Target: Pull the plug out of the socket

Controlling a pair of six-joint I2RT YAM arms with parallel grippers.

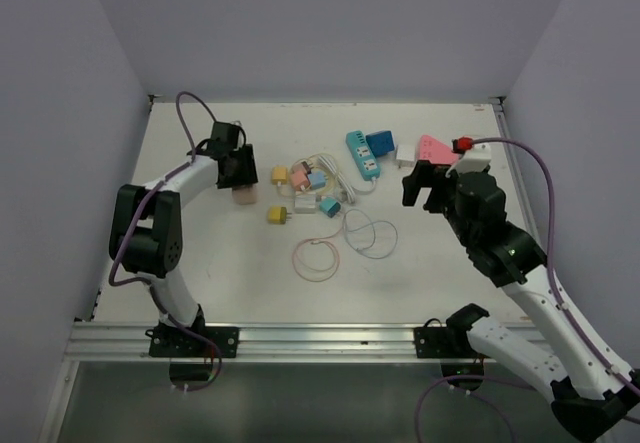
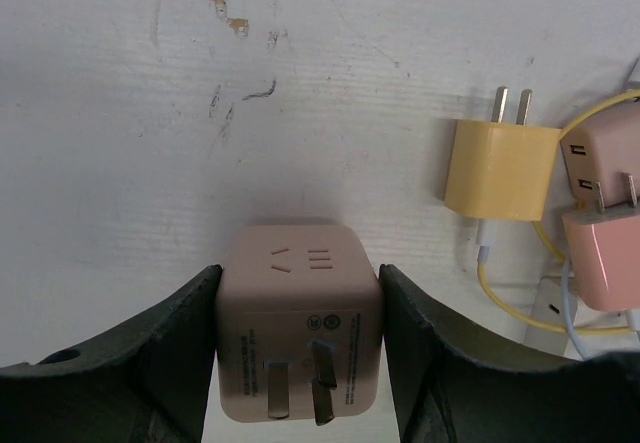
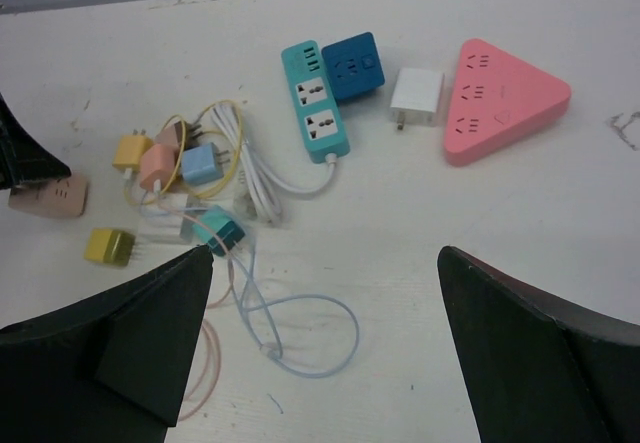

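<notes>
Two sets of fingers: right fingers [image 3: 540, 353] spread wide over the bench [image 1: 200, 263]; left fingers [image 2: 160, 363] clamped on the beige cube [image 2: 300, 313], prongs bare; farther off, blue plug [image 3: 352, 65] sits against teal strip [image 3: 315, 103], not plugged in.

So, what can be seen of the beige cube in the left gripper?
The beige cube is smooth, matte-looking plastic with rounded corners. One face shows slot openings; the face nearest the wrist camera carries flat metal prongs and grey print. It seems to rest on the white table, clamped on both sides by the left gripper, nothing plugged in.
</notes>
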